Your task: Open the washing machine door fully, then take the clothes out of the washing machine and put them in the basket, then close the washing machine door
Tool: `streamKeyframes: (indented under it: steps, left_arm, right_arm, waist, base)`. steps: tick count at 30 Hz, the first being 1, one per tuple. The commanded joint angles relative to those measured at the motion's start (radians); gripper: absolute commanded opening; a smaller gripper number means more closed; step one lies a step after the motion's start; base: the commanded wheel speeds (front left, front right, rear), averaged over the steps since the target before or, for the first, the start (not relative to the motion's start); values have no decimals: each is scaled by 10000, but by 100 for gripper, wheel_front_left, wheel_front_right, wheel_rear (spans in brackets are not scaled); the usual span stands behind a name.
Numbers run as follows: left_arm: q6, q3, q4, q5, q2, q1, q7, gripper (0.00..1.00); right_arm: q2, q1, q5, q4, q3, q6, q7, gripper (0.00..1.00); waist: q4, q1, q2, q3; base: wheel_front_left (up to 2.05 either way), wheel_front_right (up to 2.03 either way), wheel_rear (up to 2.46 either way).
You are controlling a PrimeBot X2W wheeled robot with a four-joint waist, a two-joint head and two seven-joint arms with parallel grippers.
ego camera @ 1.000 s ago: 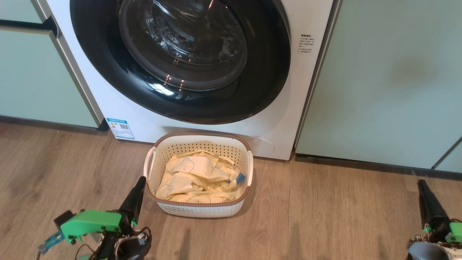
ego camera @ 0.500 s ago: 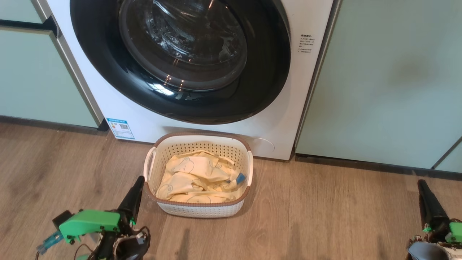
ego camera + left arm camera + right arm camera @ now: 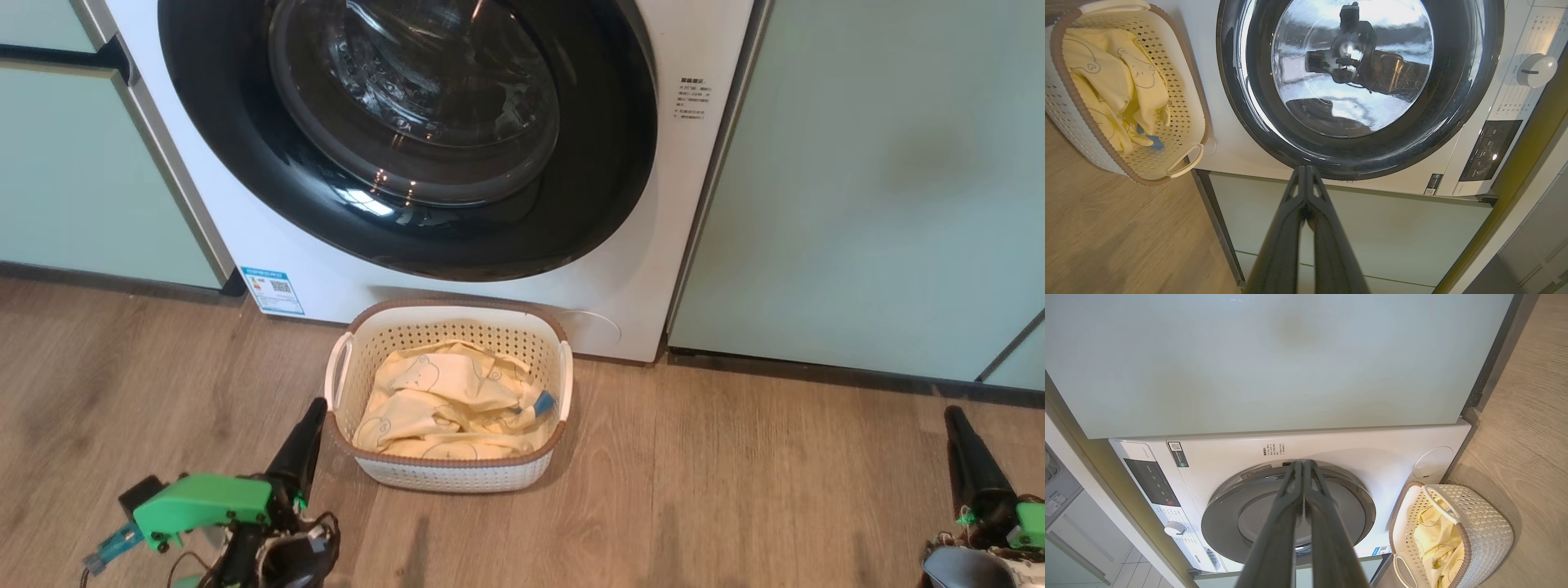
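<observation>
Head view: washing machine door [image 3: 245, 163] looks closed behind the basket [image 3: 457, 310], clothes [image 3: 449, 408] inside it. My left claw [image 3: 317, 405] is beside the basket, right claw [image 3: 952, 413] well apart, both pinched shut, empty. Left wrist view: swinging could tip the basket. Right wrist view: door perhaps unlatched.

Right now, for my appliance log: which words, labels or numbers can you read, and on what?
Nothing is legible enough to quote.
The blue-white sticker, low on the washing machine: QR code, print too small.
The grey text block right of the washing machine door: too small.
The black label beside the control panel: blurred.
Print around the dial: too small.
</observation>
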Motion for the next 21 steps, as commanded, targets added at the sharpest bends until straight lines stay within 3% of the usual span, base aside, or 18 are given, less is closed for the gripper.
streamKeyframes:
  steps: [1,21]
  left_arm:
    - [-16,306,-334,-52,58,-571,64,0]
    - [-16,305,-334,-52,58,-571,64,0]
  right_arm:
    - [-49,-554,73,-366,154,-29,51,0]
    - [-49,-554,73,-366,154,-29,51,0]
  waist:
    - [0,1,0,0]
    - [0,1,0,0]
  base:
    - [0,0,0]
    - [0,0,0]
